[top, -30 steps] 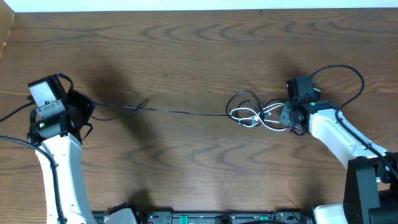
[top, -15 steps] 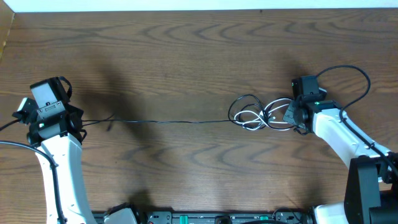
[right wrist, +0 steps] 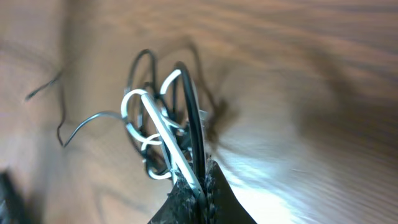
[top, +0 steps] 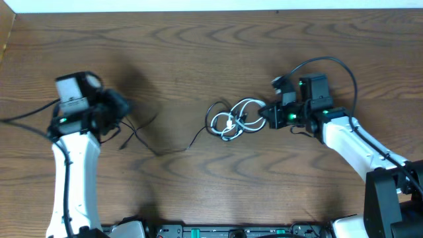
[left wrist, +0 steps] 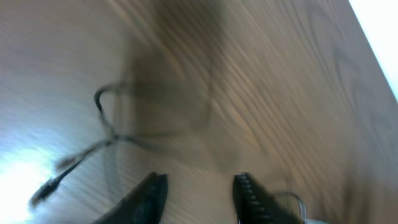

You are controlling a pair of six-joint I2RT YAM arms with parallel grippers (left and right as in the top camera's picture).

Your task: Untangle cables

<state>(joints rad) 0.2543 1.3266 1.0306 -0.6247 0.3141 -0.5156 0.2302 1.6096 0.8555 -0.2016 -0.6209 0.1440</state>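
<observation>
The cables are a tangle of white and black loops (top: 231, 119) at mid-table, with a thin black strand (top: 158, 142) trailing slack to the left. My right gripper (top: 268, 114) is shut on the white and black cords at the tangle's right side; in the right wrist view the cords (right wrist: 165, 124) run straight into the closed jaws (right wrist: 200, 180). My left gripper (top: 122, 109) is open and empty above the strand's left end. In the left wrist view the jaws (left wrist: 200, 186) are apart over bare wood, and the black strand end (left wrist: 102, 134) lies ahead to the left.
A thicker black arm wire arcs over the right arm (top: 330, 66), and others run from the left arm off the left edge (top: 20, 121). A white wall strip borders the table's far edge (top: 211, 5).
The left gripper has let go of the black strand and moved right; the strand, taut before, now lies slack. The right gripper has carried the tangle leftward.
</observation>
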